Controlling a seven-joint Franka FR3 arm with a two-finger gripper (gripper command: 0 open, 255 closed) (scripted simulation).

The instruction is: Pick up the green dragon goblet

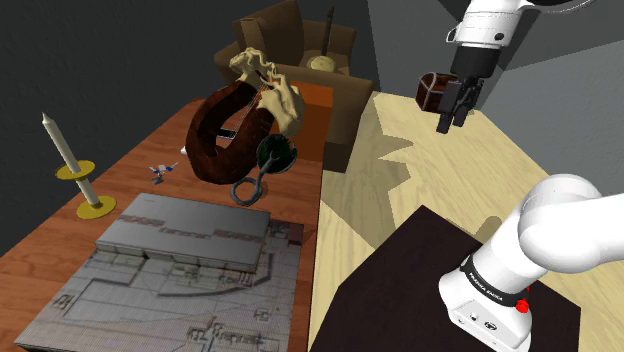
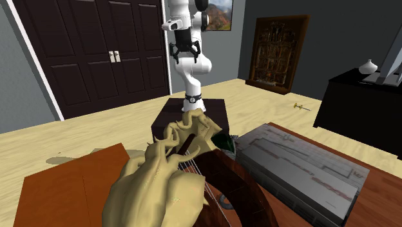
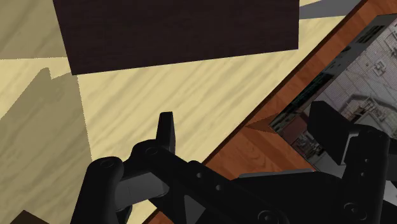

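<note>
While the pincer [image 1: 452,112] hangs wide open, far from the green dragon goblet [image 1: 272,158], its descent could strike the brown ornament [image 1: 222,128] crowding it

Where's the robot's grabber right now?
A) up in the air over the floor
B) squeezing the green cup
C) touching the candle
A: the gripper, jaws open, hangs above the pale floor, apart from the green goblet on the table.
</note>
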